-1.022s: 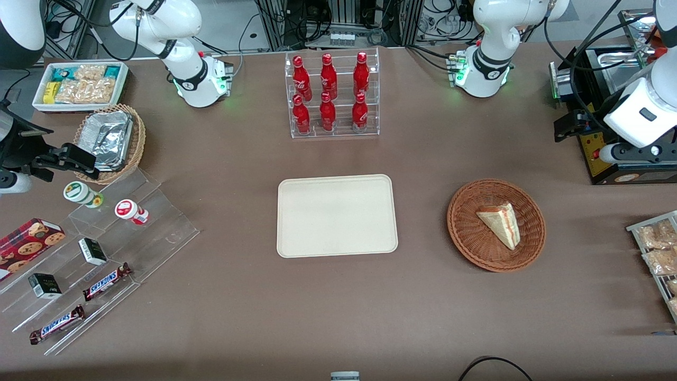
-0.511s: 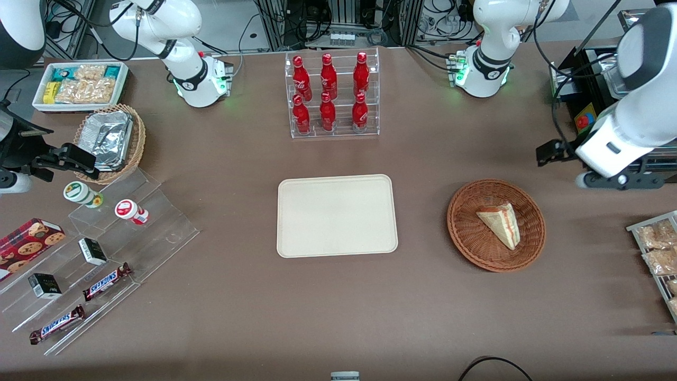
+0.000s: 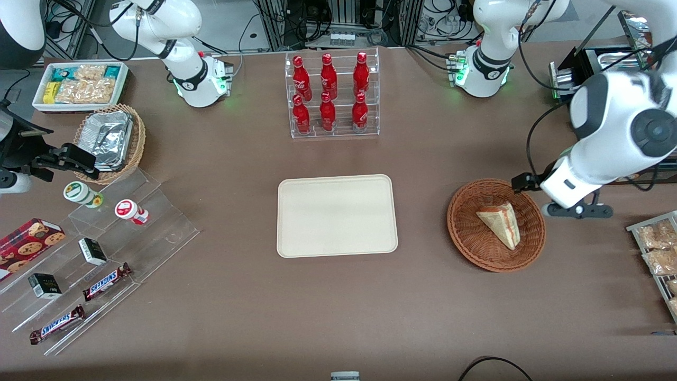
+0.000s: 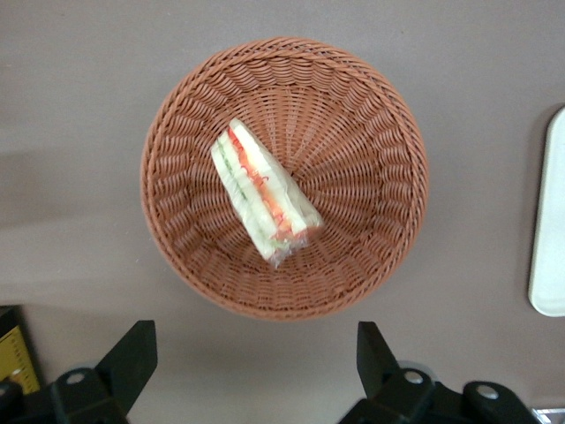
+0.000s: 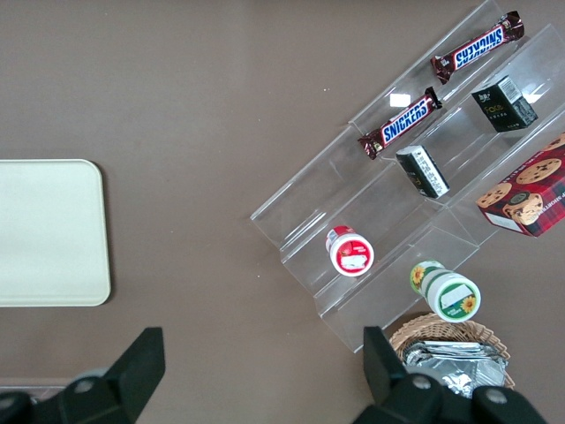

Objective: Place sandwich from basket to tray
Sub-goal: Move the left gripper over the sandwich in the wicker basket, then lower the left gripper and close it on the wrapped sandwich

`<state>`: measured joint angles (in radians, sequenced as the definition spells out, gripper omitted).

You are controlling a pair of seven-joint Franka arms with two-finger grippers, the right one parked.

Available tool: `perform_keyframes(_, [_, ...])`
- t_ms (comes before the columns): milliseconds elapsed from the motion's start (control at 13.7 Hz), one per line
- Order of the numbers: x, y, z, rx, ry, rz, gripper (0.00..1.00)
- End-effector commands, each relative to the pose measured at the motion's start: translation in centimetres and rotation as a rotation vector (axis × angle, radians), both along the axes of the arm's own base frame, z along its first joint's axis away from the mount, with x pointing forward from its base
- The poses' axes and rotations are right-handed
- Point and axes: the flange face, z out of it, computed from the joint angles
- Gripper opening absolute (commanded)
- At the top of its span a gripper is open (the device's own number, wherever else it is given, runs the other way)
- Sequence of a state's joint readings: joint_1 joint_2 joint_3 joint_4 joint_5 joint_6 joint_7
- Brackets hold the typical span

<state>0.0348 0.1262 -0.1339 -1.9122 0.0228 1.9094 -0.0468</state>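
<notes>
Here: sandwich (image 3: 500, 224) lies in the basket (image 3: 468, 233), on edge on the weave, clear of the rim. Long axis runs diagonally in the front view; narrow tip points toward the front camera, wide end away from it. Striped filling edge, red, orange and green, faces the working arm's end of the bench (image 3: 238, 317). In the left wrist view the sandwich (image 4: 263, 193) sits a little off the middle of the basket (image 4: 371, 141), filling edge turned up toward the camera.

Gripper (image 4: 254, 362) hangs above the bench just beside the basket's rim, fingers (image 4: 131, 355) spread wide, holding nothing, not touching basket or sandwich.

Tray (image 3: 337, 215) lies flat mid-bench, nothing on it, well apart from the basket. Acrylic rack (image 3: 332, 127) holds six red bottles (image 3: 328, 79), farther from the front camera than the tray.
</notes>
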Motion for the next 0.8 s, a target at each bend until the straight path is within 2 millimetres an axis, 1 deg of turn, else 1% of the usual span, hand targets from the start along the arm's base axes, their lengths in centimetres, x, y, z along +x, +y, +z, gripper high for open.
perform_keyframes(0, [0.9,-0.2,-2.7,-0.006,-0.014,-0.013,1.00])
perform_keyframes(73, [1.1,-0.1,-3.8,-0.010,-0.015,-0.010,1.00])
perform_keyframes(146, [1.0,0.0,-4.5,-0.011,-0.020,-0.006,1.00])
perform_keyframes(292, [0.4,0.0,-5.8,-0.009,-0.031,0.019,1.00])
perform_keyframes(511, [-0.2,-0.1,-7.0,0.002,-0.049,0.137,1.00])
perform_keyframes(730, [-0.9,0.0,-8.2,0.019,-0.064,0.334,1.00])
